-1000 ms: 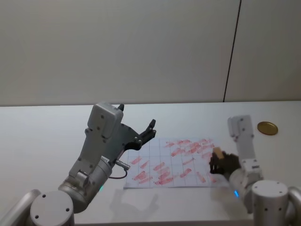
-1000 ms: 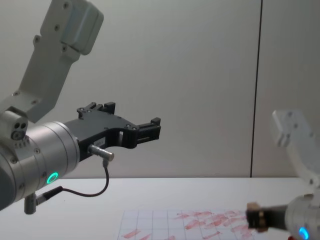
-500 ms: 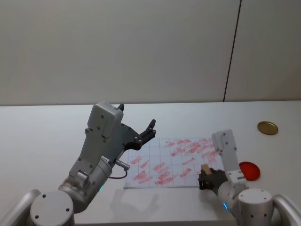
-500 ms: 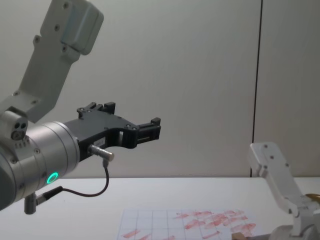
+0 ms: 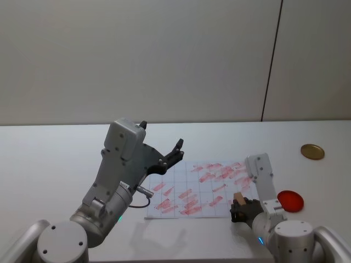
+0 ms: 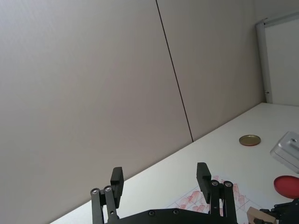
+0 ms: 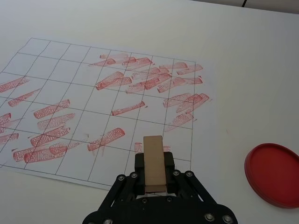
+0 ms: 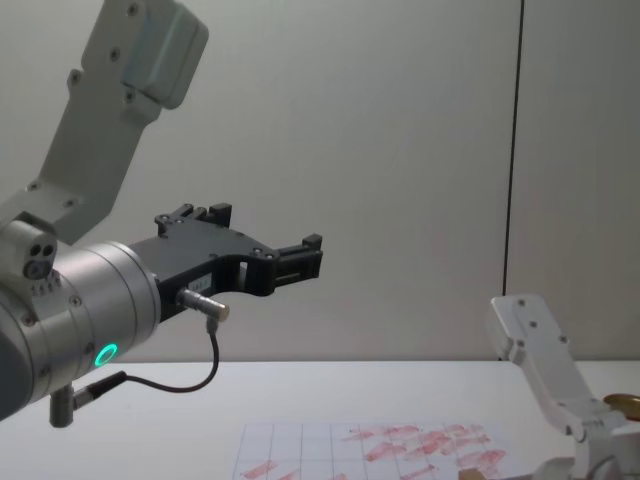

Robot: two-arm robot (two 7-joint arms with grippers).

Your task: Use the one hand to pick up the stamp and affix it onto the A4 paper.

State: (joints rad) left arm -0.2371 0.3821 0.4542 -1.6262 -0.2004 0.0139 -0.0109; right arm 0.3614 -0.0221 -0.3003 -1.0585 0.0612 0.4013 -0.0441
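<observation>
The right black fingered gripper pinches the small tan wooden block stamp at the near edge of the white gridded A4 paper, around 5 o'clock (a flat red round disc lies at the stamp's 3 o'clock, bare table between), while the left black gripper hangs high, fingers spread wide.

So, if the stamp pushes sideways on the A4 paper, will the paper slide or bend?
It may slide: the A4 paper lies flat on the smooth table with no tape or weight visible. It looks thin, so a sideways push near its edge, where the right gripper holds the stamp, might wrinkle it.
</observation>
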